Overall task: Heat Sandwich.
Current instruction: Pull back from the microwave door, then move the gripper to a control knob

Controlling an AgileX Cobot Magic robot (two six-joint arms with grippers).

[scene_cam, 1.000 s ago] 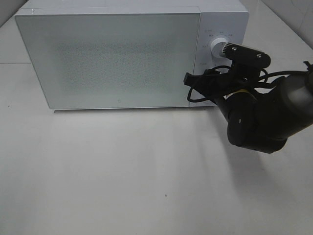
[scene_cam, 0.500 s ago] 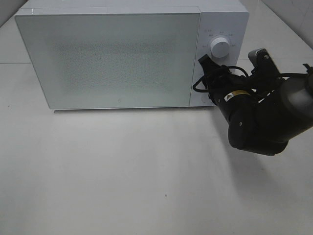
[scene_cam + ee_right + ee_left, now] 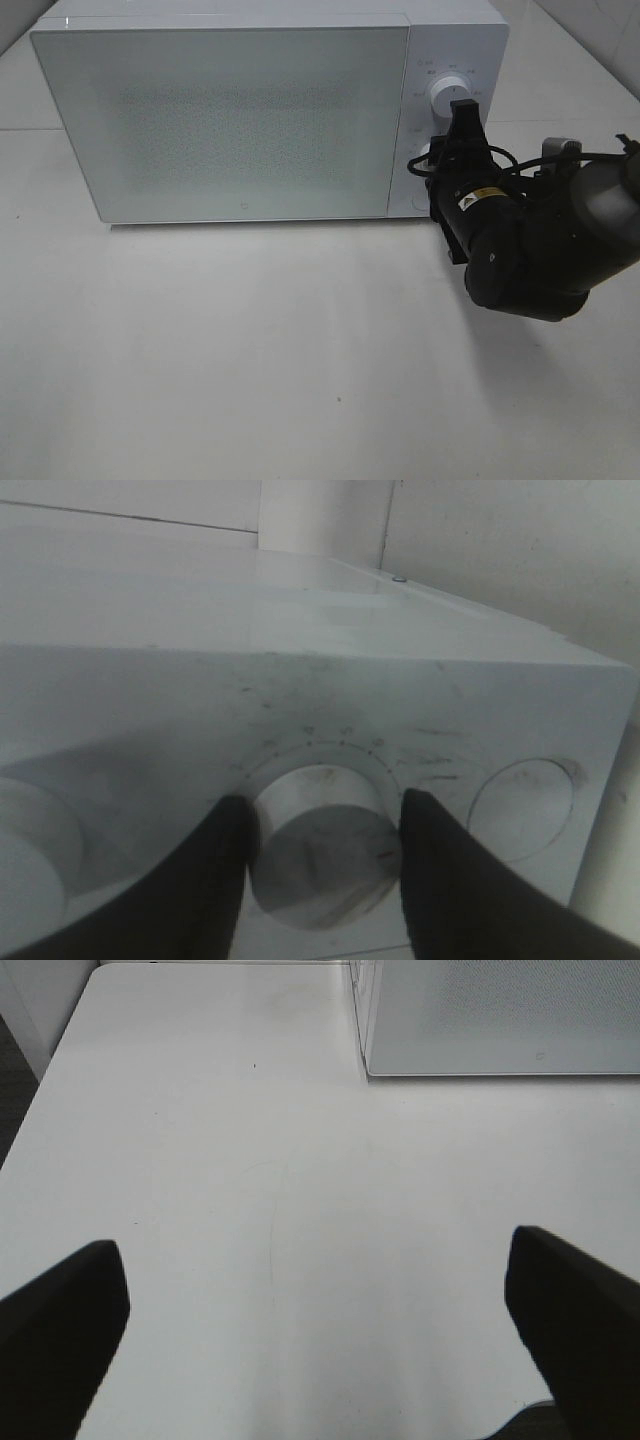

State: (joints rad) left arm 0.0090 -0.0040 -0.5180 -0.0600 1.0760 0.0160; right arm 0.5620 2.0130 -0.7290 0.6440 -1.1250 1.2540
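Setting the heat time looks like the step in hand. R gripper (image 3: 325, 815) is up against the front of the microwave (image 3: 455, 35), jaws approx half closed w/ one finger either side of the lower dial (image 3: 320, 865). Both pads seem to touch its rim, so I read it as gripping that dial & nothing else. The door (image 3: 240, 130) of the microwave is fully shut & frosted. As for the sandwich: not in sight anywhere. Can't tell if it's inside the microwave, tho w/ the door shut & a dial in hand I'd guess it is. L gripper (image 3: 315, 1250) hangs over the table (image 3: 250, 1110) out in front of the microwave, well apart from it, jaws spread wide, holding nothing.

Next move, imo: a wrist roll to twist the lower dial. It needs an even squeeze so the pads don't slip on the smooth rim, & an axis square to the microwave face so the microwave isn't shoved back. Stop at the wanted mark, then let go.

Count: 1 microwave, 1 door, 2 dials on it (upper dial (image 3: 452, 97) free, just above the gripped one), 1 flat round button (image 3: 525, 805) on the lower dial's other side, 2 grippers, 0 sandwiches visible.
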